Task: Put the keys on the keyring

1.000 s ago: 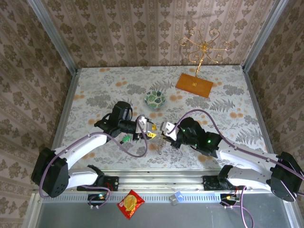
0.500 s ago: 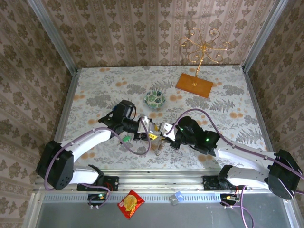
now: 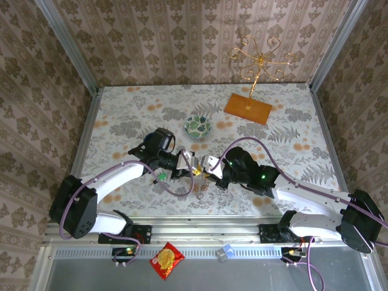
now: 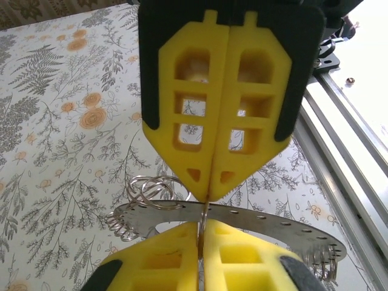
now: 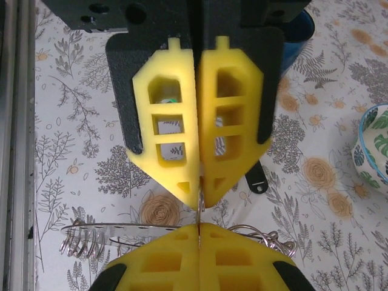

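1. Left gripper (image 4: 202,225): jaws were together, clamped on the keyring (image 4: 273,222) rim.
2. Right gripper (image 5: 199,227): jaws were shut on the same rim, above the table (image 3: 121,109).
3. Green key (image 3: 161,176) lay on the table beside the left arm.

- No word, number or brand can be read in any of the views.
- Packet (image 3: 167,260), lower middle of the top view, on the ledge in front of the arm bases: red and yellow printing, too small to make out.
- Orange board (image 3: 248,109), upper right of the top view, at the foot of the gold stand (image 3: 259,60): a small pale mark near its middle, too small to tell whether it is lettering.
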Controlling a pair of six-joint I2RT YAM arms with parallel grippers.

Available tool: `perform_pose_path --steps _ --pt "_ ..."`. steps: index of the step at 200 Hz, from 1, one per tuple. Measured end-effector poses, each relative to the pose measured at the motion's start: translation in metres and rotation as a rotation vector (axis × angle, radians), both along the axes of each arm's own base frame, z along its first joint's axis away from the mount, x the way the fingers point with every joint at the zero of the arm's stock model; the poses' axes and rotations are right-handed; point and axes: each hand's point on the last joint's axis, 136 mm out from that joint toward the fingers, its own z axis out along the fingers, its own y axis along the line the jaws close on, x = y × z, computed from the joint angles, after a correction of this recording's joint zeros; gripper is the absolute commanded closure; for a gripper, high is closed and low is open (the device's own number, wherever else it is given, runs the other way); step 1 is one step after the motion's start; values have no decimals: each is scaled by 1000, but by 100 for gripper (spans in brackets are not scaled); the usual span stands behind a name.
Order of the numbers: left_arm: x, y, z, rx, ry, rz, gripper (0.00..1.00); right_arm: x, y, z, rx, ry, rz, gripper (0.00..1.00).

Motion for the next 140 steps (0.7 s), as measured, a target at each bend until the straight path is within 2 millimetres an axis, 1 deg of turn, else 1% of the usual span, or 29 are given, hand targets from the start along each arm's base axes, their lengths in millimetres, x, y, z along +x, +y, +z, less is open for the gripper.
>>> perform_pose_path --steps 14,21,24,28,36,44,60,75,88,116,140 --pt "-1 0 0 0 6 -2 100 1 0 0 0 0 -2 100" --pt "-1 0 0 -1 10 -3 100 1 -1 0 1 0 -3 90" --pt "-1 0 0 -2 11 -4 100 1 -1 0 2 2 -4 85" --pt "-1 0 0 -3 14 -2 100 1 -1 0 5 6 -9 80" --pt "-1 0 1 -6 18 -1 100 3 -1 2 16 5 -15 75" --pt "-1 -1 3 -12 22 -1 100 4 -2 5 34 2 -24 73" --pt "0 -4 5 -35 28 4 100 6 -8 12 81 -5 -53 72" --pt "0 -4 3 -49 42 13 100 5 -15 14 116 -8 -78 73" --pt "-2 -4 -1 -51 57 21 100 3 -19 12 135 0 -94 74" --pt "-3 -4 -4 -63 72 27 100 1 -21 1 153 35 -119 82" --pt "-3 -4 -4 -71 75 29 100 2 -19 -4 164 62 -134 84"
